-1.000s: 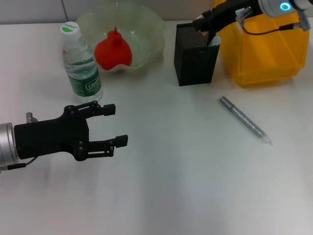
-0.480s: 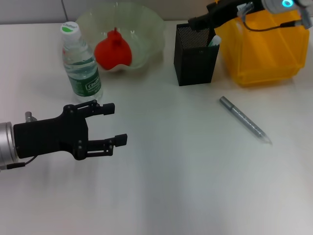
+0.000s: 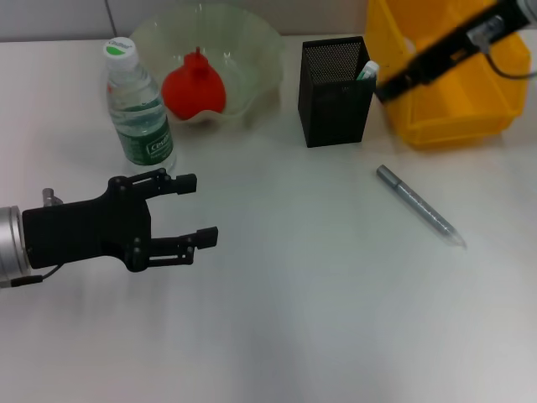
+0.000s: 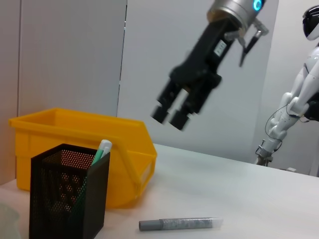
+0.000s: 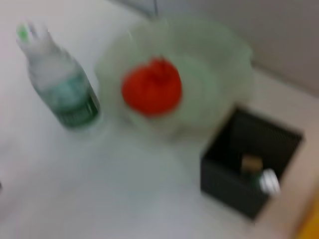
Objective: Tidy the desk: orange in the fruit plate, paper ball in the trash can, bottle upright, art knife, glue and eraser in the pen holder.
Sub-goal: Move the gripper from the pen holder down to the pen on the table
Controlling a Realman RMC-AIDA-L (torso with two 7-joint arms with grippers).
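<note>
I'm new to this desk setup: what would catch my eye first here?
The red-orange orange sits in the pale-green fruit plate at the far side, beside the upright bottle. The bright yellow trash can stands right of the black pen holder. The left gripper hovers open, near left.

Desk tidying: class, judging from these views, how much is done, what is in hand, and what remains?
Done: orange in the fruit plate, bottle upright, glue and eraser in the pen holder. In hand: nothing; the right pincer hangs over the trash can, the left pincer open. Left: the knife on the desk.
</note>
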